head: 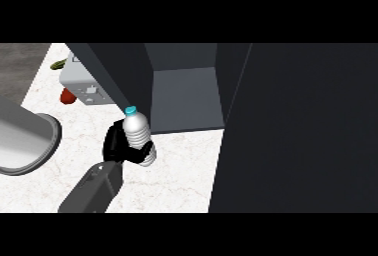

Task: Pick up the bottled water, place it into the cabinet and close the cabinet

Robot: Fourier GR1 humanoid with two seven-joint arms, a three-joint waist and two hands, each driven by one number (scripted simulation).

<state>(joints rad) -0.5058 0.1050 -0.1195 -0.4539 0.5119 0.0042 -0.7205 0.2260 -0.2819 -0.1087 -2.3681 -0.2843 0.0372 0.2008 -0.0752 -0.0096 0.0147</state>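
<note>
The bottled water (137, 131) is clear with a cyan cap and stands nearly upright, held over the white marble counter (177, 172). My left hand (120, 146) is shut on its lower half, and its forearm comes in from the lower left. The bottle hangs just in front of the left edge of the open dark cabinet (184, 97), whose grey inner floor shows bare. The cabinet's right door (299, 130) stands swung open as a big dark panel. The left door (114, 75) is open too, right behind the bottle's cap. My right hand does not show.
A pale grey boxy appliance (83, 84) stands at the back left, partly behind the left door. A red object (68, 96) and a green one (59, 64) lie beside it. A large light grey cylinder (26, 137) fills the left edge.
</note>
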